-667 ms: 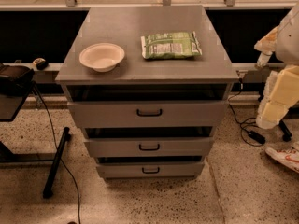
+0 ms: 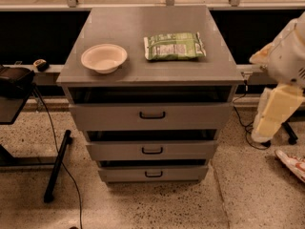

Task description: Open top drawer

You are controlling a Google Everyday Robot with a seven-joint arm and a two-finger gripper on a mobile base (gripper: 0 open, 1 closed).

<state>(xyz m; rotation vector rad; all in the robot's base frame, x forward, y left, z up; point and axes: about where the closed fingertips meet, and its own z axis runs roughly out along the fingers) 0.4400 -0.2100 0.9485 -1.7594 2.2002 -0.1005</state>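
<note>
The top drawer (image 2: 151,117) is the widest of three grey drawers in the cabinet, with a small black handle (image 2: 152,114) at its centre. Its front stands a little out from the cabinet, with a dark gap above it. My arm is at the right edge of the camera view. Its cream-coloured gripper (image 2: 269,120) hangs to the right of the cabinet above the height of the cabinet top, well apart from the handle.
A white bowl (image 2: 104,57) and a green snack bag (image 2: 174,46) lie on the cabinet top (image 2: 143,23). The middle drawer (image 2: 152,150) and bottom drawer (image 2: 153,174) also stand slightly out. A black stand (image 2: 56,166) and cables are on the floor at the left.
</note>
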